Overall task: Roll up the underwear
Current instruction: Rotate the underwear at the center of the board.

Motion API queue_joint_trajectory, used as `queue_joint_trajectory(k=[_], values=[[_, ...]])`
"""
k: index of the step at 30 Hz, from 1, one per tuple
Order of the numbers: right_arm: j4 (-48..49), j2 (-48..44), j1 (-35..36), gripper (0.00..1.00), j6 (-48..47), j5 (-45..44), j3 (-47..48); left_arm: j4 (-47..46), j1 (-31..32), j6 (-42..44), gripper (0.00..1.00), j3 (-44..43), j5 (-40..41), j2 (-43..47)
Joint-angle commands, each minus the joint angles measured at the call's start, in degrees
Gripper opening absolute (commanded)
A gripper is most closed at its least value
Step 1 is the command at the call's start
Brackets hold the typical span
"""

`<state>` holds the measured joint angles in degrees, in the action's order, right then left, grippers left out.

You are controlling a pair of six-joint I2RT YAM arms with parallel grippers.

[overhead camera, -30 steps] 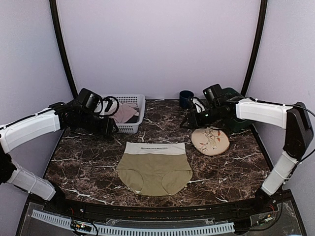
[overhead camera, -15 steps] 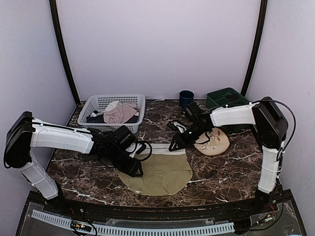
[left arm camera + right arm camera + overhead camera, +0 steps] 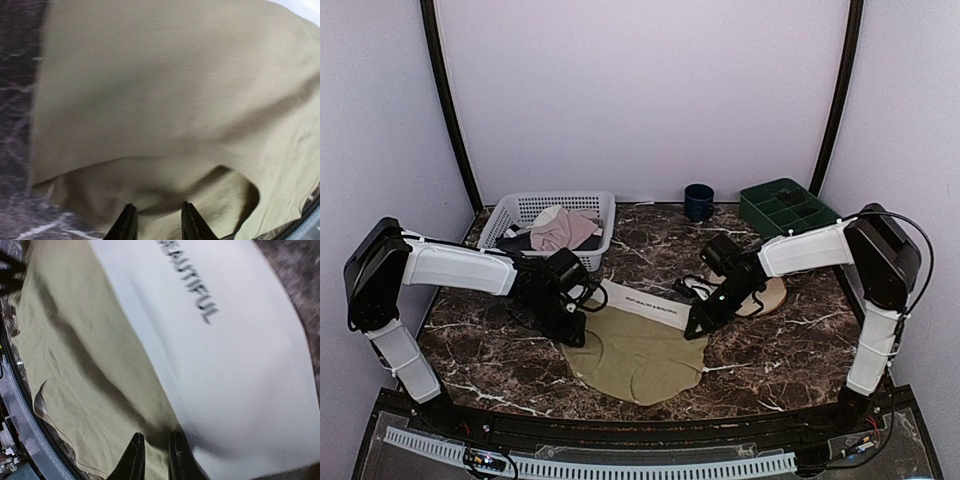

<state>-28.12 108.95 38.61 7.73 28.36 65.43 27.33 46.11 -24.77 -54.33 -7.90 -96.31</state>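
The underwear [image 3: 640,352] lies mid-table, olive-khaki, with its cream waistband [image 3: 645,305] slanting down to the right. My left gripper [image 3: 578,328] is at its left edge. In the left wrist view the fingers [image 3: 127,225] stand apart over the olive cloth [image 3: 160,100], with my left gripper [image 3: 157,226] low in that view. My right gripper [image 3: 696,326] is at the garment's right edge. In the right wrist view my right gripper [image 3: 155,457] is nearly closed on cloth where the olive part [image 3: 75,365] meets the lettered waistband [image 3: 225,365].
A white basket [image 3: 520,212] at the back left holds a pale pink garment [image 3: 565,228] and a dark grey one [image 3: 515,241]. A round plate [image 3: 768,294] lies partly under the right arm. A blue cup [image 3: 698,200] and a green tray [image 3: 788,205] stand at the back.
Both arms came down from the back onto the underwear's sides and partly closed their grippers. The garment has been pulled askew, its waistband now slanted and its lower part shifted toward the near edge.
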Motion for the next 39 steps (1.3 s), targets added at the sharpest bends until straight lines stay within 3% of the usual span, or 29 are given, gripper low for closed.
queue_joint_trajectory(k=[1,4,7,13,21,26,35,39], values=[[-3.4,-5.3,4.4,0.17,0.5,3.1,-7.0,8.1,-2.0,5.5,0.35,-5.1,5.5,1.2],[-1.6,-11.6,4.7,0.19,3.6,6.0,-8.7,8.2,0.8,6.5,0.41,-6.9,3.3,6.0],[-1.2,-13.8,4.4,0.2,4.3,3.5,-6.6,7.6,2.9,2.5,0.43,-5.9,1.5,10.3],[-1.2,-6.4,4.4,0.19,2.4,1.6,-0.6,3.1,6.7,-3.7,0.43,-1.4,-1.2,12.8],[-0.8,1.6,4.4,0.16,0.4,-0.3,0.0,1.4,8.1,-6.2,0.43,0.4,-0.5,12.0],[-2.4,-0.8,4.4,0.14,1.4,-3.3,-5.9,-1.6,11.6,-5.4,0.42,0.4,-5.1,9.5],[1.7,-11.8,5.7,0.14,9.5,-1.3,-18.6,-0.4,13.2,-7.7,0.37,2.0,0.8,3.0],[4.4,-17.0,6.7,0.21,13.8,3.3,-20.5,1.3,10.6,-5.2,0.33,1.0,3.2,-1.2]])
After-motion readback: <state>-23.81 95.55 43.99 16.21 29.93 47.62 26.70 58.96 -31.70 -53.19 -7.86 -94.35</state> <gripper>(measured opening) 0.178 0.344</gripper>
